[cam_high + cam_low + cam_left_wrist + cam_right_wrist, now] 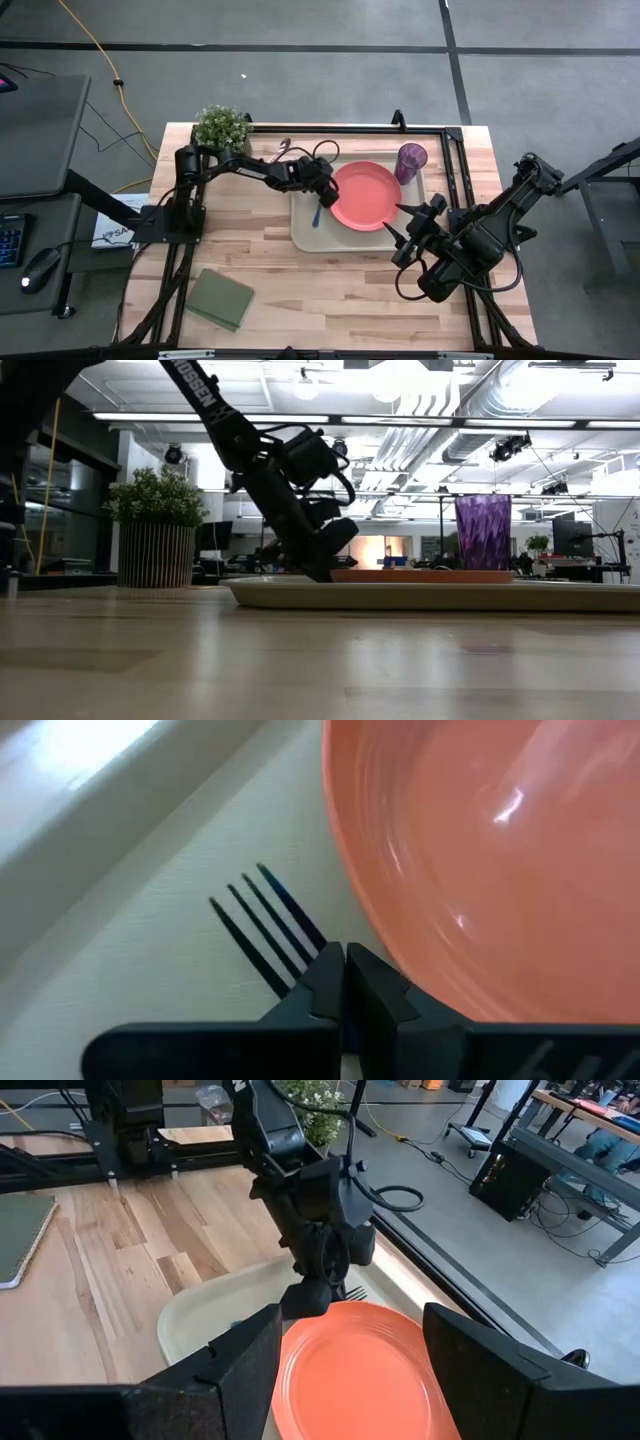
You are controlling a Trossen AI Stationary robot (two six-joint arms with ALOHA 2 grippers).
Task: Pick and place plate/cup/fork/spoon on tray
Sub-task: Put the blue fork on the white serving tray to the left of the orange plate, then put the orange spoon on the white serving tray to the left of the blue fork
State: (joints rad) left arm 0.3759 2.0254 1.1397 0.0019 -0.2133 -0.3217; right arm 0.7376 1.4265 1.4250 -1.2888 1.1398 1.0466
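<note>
My left gripper [322,195] is down over the tray [303,236], fingers pressed together on the fork [270,925]. The left wrist view shows the 4 tines sticking out past my closed fingertips [345,982], lying low over the cream floor of the tray just beside the plate's rim. I hold it near the neck so the handle (blue, showing below the gripper in the high view) trails toward the tray's near edge and the tines stay clear of the plate [366,195].

The plate sits on the tray, filling its right part, which leaves the left strip as the free lane for cutlery; that is why the fork comes down there. The cup [411,160] stands upright at the tray's far right corner, just beside the plate.

My right gripper [408,228] waits near the tray's right edge, fingers spread wide and holding nothing, pointed at the plate.

Judgement: fork placement is at release stage. I see a spoon at the tray's far left corner in the high view. Risk: the tines are very near the plate rim.
</note>
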